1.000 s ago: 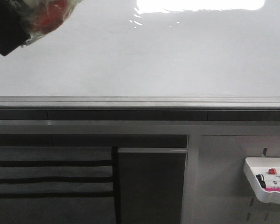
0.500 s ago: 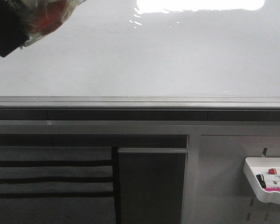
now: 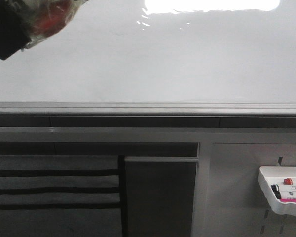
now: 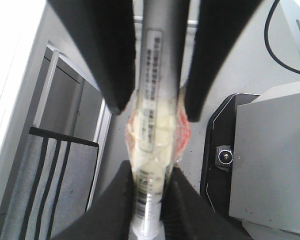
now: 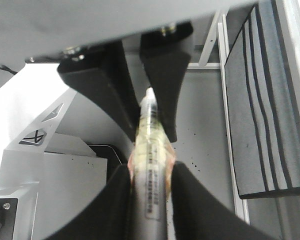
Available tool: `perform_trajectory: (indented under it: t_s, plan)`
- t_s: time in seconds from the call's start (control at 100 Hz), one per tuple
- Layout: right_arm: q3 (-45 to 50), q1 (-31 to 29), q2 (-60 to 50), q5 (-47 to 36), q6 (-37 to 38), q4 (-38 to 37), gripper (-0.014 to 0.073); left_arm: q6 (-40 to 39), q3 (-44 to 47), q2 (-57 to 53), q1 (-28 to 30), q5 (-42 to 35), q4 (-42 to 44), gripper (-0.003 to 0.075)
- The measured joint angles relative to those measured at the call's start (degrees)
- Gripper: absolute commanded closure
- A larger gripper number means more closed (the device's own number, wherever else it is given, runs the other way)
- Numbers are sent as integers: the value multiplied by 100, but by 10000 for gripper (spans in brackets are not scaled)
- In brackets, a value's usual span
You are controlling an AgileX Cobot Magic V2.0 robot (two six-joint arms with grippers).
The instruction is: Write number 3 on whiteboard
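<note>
The whiteboard [image 3: 153,59] is seen filling the far upper part of the front view, its grey lower edge running left to right. No stroke is visible on it; the number 3 is not yet drawn, so the writing is judged entirely outstanding. A marker [image 4: 157,90], wrapped in tape at its middle, is seen gripped by both hands at once: the left hand [image 4: 149,200] is clenched on one end, the right hand [image 5: 149,180] on the other. A dark hand is seen at the board's upper left corner. A white tray [image 3: 282,190] of spare markers is noted low on the right.
</note>
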Motion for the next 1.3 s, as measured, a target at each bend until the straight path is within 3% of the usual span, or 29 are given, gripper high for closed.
perform_trajectory:
  t_s: [0.4,0.49,0.66,0.72,0.81,1.02,1.17,1.3]
  plan:
    - [0,0,0,12,40,0,627,-10,0,0,0,0,4,731]
    - [0,0,0,12,52,-2,627,-10,0,0,0,0,4,652]
    - [0,0,0,53,76,-87,627,-10,0,0,0,10,86,366]
    - [0,0,-27,66,198,-264,627,-112,0,-41,0,-3,184,318]
    - [0,-30,-204,66,657,-638,627,-391,0,-221,92,-85,324,316]
    - [261,-898,-959,-98,1804,-1151,627,-939,236,-1096,708,-663,400,316]
    - [1042,-1892,-1704,-517,2378,-1228,627,-1204,926,-1751,1210,-1115,400,318]
    - [1829,-2408,-2431,-909,2773,-1243,627,-1353,1456,-2127,1486,-1470,195,318]
